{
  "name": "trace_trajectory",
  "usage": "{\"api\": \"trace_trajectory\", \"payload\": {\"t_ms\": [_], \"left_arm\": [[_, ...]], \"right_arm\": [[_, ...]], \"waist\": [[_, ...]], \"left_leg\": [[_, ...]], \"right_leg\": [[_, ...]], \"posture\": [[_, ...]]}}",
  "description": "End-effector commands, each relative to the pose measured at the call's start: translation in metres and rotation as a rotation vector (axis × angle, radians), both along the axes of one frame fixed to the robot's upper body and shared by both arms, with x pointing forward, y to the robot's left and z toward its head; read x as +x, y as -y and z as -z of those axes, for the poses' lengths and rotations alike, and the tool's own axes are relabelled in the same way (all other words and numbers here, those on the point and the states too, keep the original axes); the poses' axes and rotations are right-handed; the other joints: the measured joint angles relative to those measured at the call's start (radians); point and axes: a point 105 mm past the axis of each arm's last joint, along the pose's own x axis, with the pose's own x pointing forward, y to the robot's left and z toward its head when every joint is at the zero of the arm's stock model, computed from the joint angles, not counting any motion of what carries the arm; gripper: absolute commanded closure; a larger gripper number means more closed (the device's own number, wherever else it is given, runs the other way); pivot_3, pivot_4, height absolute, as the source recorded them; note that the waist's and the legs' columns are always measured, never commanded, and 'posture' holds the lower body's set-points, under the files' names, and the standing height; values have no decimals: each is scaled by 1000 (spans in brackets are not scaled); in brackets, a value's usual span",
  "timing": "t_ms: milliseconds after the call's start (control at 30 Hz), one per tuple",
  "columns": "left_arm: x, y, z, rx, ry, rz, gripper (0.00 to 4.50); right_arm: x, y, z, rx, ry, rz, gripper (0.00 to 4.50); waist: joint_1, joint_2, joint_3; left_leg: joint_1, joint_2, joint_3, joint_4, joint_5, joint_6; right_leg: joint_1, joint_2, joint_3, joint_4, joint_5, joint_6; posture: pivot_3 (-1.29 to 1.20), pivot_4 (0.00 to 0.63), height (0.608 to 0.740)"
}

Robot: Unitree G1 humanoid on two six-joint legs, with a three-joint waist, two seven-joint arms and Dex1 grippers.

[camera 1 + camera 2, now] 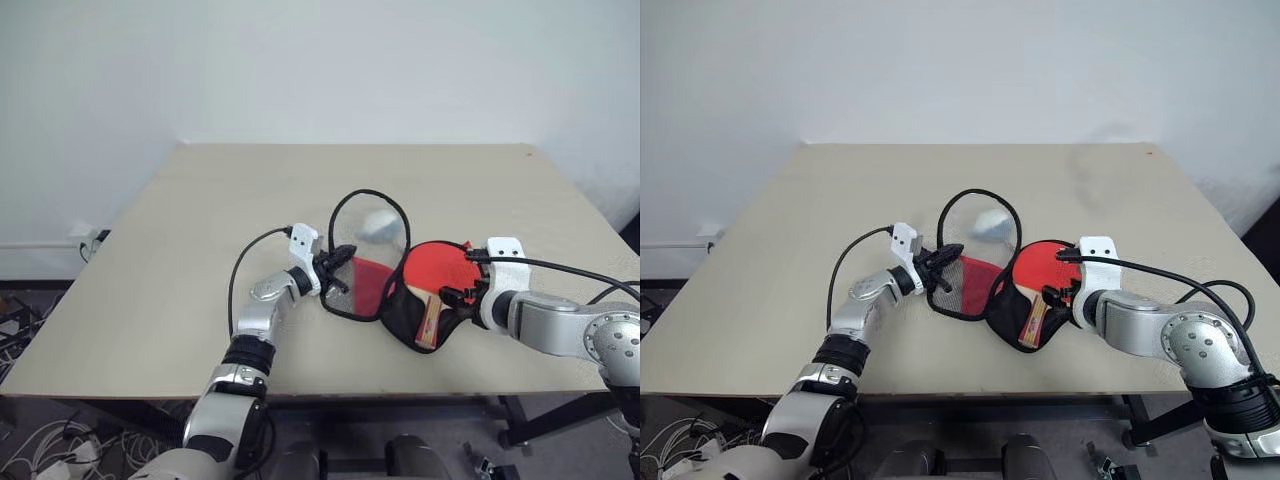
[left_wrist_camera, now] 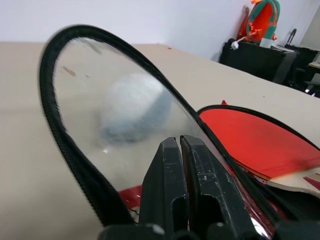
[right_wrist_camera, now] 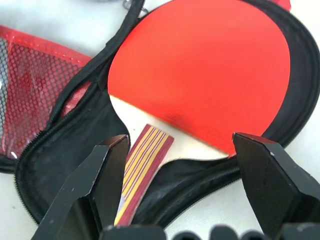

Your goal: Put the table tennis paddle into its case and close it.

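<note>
Beige counter [image 1: 200,250] against a white wall. The case [image 1: 395,300] lies open near the counter's front edge, between the two arms. Its black-lined lower half rests flat, and the table tennis paddle [image 3: 200,70] lies inside it, red face up; the striped wooden handle [image 3: 142,160] points toward the counter's front edge. The case's lid [image 1: 368,255], with clear window, red panel and black piping, stands raised on edge on the left side of the paddle. Left gripper [image 1: 338,262] sits at the lid's lower left rim, fingers [image 2: 172,185] pressed together, pinching the lid's edge and holding it upright. Right gripper [image 3: 182,175] is just beside the case on the right, angled downward over the paddle's neck; its fingers [image 3: 272,175] are spread wide, holding nothing, one on each side of the handle-and-blade join in the wrist view, apart from it. A small white soft lump [image 2: 132,107] rests on the counter beyond the lid, seen through the clear window.
</note>
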Motion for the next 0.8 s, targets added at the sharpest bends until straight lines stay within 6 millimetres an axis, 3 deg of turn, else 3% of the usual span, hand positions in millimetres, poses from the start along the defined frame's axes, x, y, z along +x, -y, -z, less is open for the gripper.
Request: {"api": "trace_trajectory", "payload": {"t_ms": [33,267,800], "left_arm": [[6,0,-20,-18,67,6,4500],[7,-1,-21,-12,72,3,4500],[7,-2,-22,-9,74,5,4500]], "right_arm": [[7,13,-11,-61,63,-4,900],[3,27,-4,-187,62,-96,900],[-16,-4,12,-207,33,-355,900]], "waist": [[0,0,0],[0,0,0],[1,-2,0]], "left_leg": [[0,0,0,0,0,0],[0,0,0,0,0,0],[0,0,0,2,0,0]], "right_leg": [[0,0,0,0,0,0],[0,0,0,0,0,1],[0,0,-1,0,1,2]], "posture": [[0,0,740],[0,0,740],[0,0,740]]}}
